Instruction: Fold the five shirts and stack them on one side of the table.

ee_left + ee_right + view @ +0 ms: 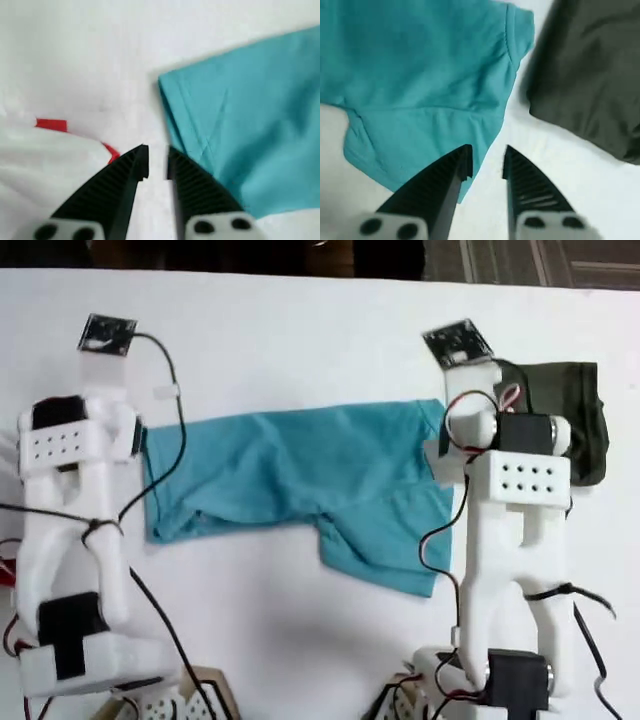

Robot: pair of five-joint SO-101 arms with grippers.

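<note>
Folding step, seemingly shirt 2: teal shirt [300,475] lies spread out, folded dark shirt [578,415] beside its right end. Over its ends hang left gripper [157,161] and right gripper [487,161], both released; next, pinch corners.

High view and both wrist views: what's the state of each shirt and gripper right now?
teal shirt: partly folded, rumpled, lying flat between the arms, not stacked.
dark green shirt: folded, lying at the table's side by the right arm.
left gripper: open a little, empty, at the teal shirt's corner.
right gripper: open, empty, over the teal shirt's edge near the dark green shirt.
</note>
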